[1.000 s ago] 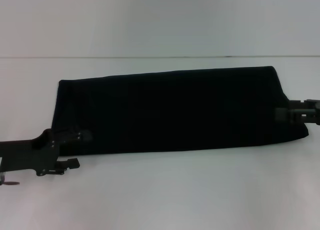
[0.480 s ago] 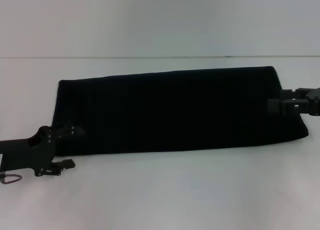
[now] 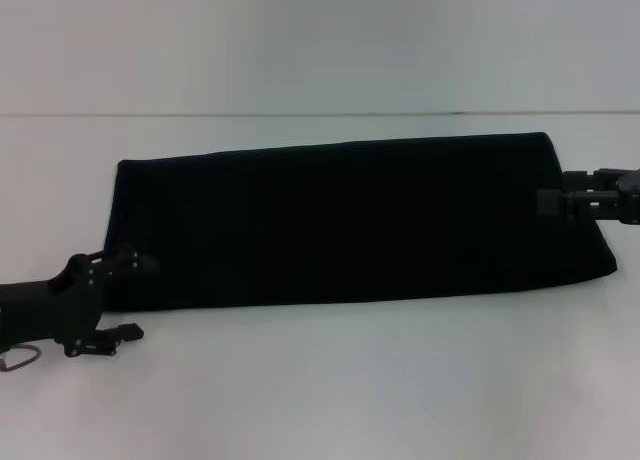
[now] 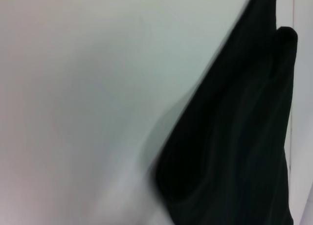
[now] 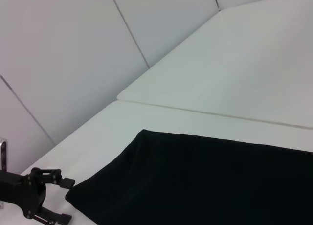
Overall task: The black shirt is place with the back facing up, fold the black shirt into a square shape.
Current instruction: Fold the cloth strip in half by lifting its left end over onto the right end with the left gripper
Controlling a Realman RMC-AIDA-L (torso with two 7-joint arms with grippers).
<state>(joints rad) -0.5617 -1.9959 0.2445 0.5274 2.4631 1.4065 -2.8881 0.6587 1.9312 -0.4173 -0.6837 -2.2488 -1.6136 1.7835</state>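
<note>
Head view: large plain black soft-fabric shirt (image 3: 350, 220) folded into a long band, flat on the white smooth counter (image 3: 330, 380), stretched from near the left edge almost to the right edge, a little closer to the far edge on the right side. No lettering visible on the upper side. Black hard left gripper (image 3: 125, 298) at the near-left corner of the band, fingers parted, one finger (image 3: 135, 263) touching the fabric corner, the other one (image 3: 120, 332) low over the bare counter just beside the hem; nothing clamped between them. Black hard right gripper (image 3: 548, 202) at the right short end of the band, over the fabric edge; not closed on the cloth, but whether resting there or held above it, cannot tell.

Left wrist view: only a dark pointed mass of the shirt (image 4: 244, 137) seen from very close, with soft wrinkles, beside the pale counter (image 4: 88, 98). Own fingers not visible here.

Right wrist view: the shirt (image 5: 210, 181) spread across the counter (image 5: 234, 78), one rounded corner towards the left gripper (image 5: 58, 199). That gripper seen far off with two fingers apart, the upper one (image 5: 66, 182) just at the fabric corner, the lower one (image 5: 54, 216) on the counter side, holding nothing. Grey panelled wall (image 5: 73, 54) behind the far edge.
</note>
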